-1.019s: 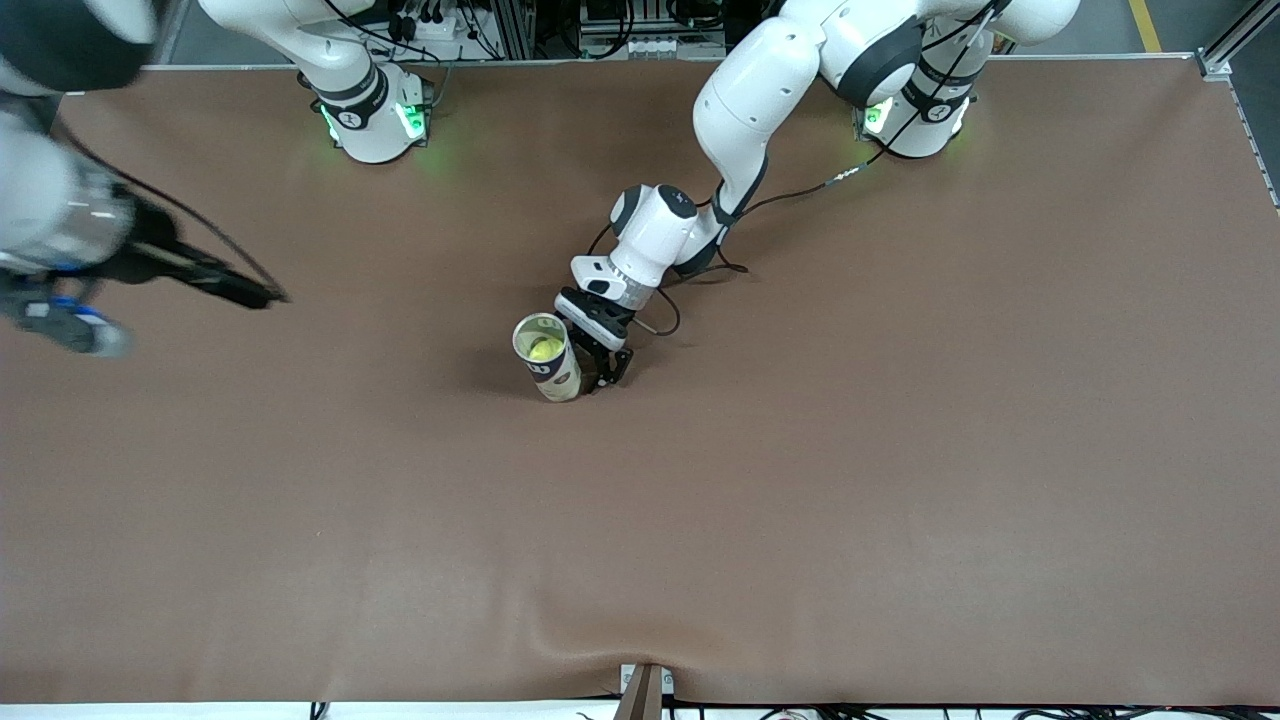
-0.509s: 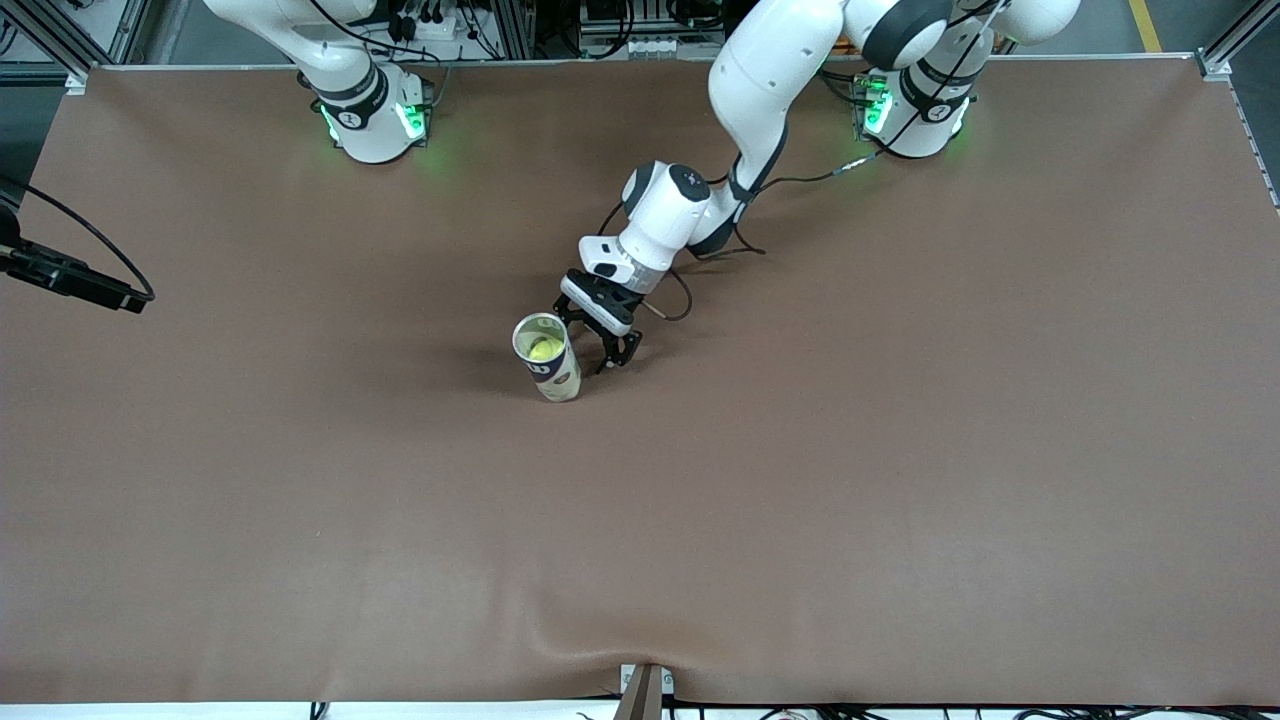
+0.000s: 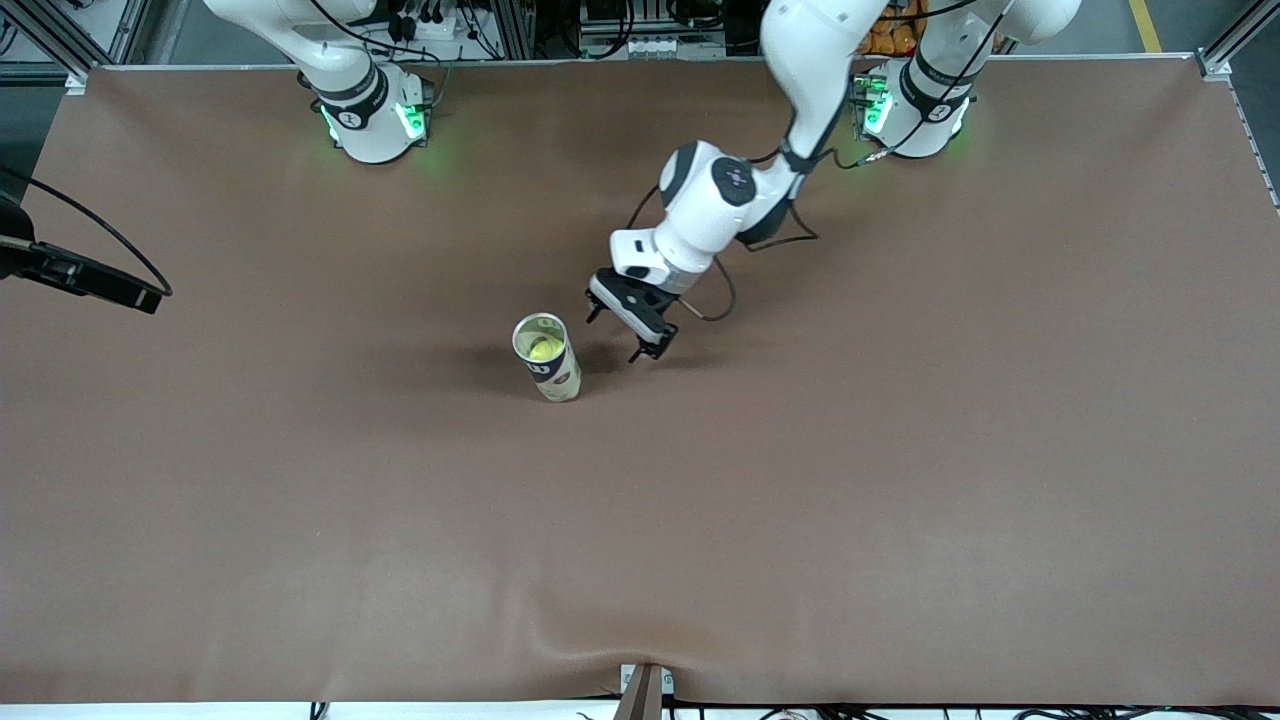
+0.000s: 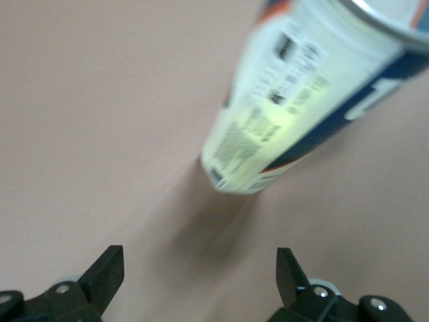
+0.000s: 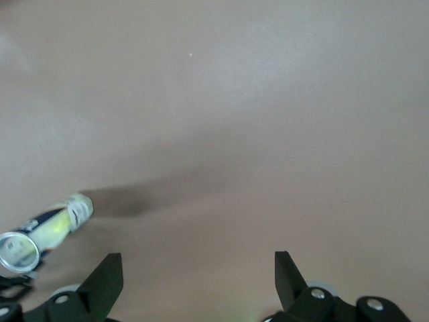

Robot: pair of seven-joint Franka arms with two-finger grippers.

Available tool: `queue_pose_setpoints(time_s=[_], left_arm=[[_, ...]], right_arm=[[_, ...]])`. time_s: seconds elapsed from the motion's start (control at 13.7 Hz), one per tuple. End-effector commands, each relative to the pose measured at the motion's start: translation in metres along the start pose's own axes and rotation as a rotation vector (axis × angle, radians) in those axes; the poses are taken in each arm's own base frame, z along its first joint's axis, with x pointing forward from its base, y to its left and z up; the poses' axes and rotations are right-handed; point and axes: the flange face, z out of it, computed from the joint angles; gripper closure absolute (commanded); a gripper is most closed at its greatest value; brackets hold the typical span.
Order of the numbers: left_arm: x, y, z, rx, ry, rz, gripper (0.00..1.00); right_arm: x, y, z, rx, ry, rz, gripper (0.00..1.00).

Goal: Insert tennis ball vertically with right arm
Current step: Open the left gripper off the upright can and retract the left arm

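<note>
While the tennis ball (image 3: 545, 349) already sits inside the can (image 3: 548, 357), visible as a yellow-green spot through the open mouth, the can stands upright on the brown table (image 3: 900, 450), about in the middle between the two ends. Its long axis is vertical, with the open rim on top, so judging from this the insertion itself looks done and what remains is only for the arms to go away.

Just beside the can, toward the left arm's end of the table, hangs the left gripper (image 3: 628, 325). Its fingers are spread wide and hold nothing; in the left wrist view the can (image 4: 308, 100) stands apart from the two fingertips (image 4: 107, 272), with bare table between. This arm is clearly the nearer one to the can.

At the right arm's end of the table, the right gripper (image 5: 198, 278) is high over bare surface, well apart from the can. Its fingers are also spread and empty, and its wrist view shows the can (image 5: 40, 235) small and far off with a long shadow.

Nothing else lies on the table around the can. My judgement is that the only risk is the left gripper's fingers brushing the light, tall can and tipping it when the arm moves.
</note>
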Motion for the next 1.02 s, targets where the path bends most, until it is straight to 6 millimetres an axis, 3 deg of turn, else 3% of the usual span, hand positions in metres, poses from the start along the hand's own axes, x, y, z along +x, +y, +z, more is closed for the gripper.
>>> queue_pose_setpoints(time_s=[0.0,0.22,0.44,0.58,0.8,0.95], left_arm=[[0.01,-0.049,-0.05,-0.013,-0.128,0.012,0.0],[0.037,-0.13,-0.1,0.024,-0.283,0.017,0.0],[0.053,-0.246,-0.189,0.101,-0.432,-0.045,0.0],[0.054,-0.309,-0.254,0.176,-0.523,-0.077,0.0],[0.037,-0.374,-0.331,0.233,-0.581,-0.196,0.0],[0.019,-0.41,-0.374,0.266,-0.553,-0.322,0.0]], right_arm=[[-0.001,0.002,-0.005,-0.009,0.008,-0.056,0.0],[-0.016,0.004,-0.015,-0.003,0.029,-0.07,0.0],[-0.044,0.022,-0.017,0.013,0.066,-0.114,0.0],[-0.061,0.033,-0.011,0.022,0.085,-0.185,0.0],[-0.081,0.048,-0.011,0.01,0.187,-0.291,0.0],[-0.081,0.052,-0.015,-0.057,0.231,-0.416,0.0]])
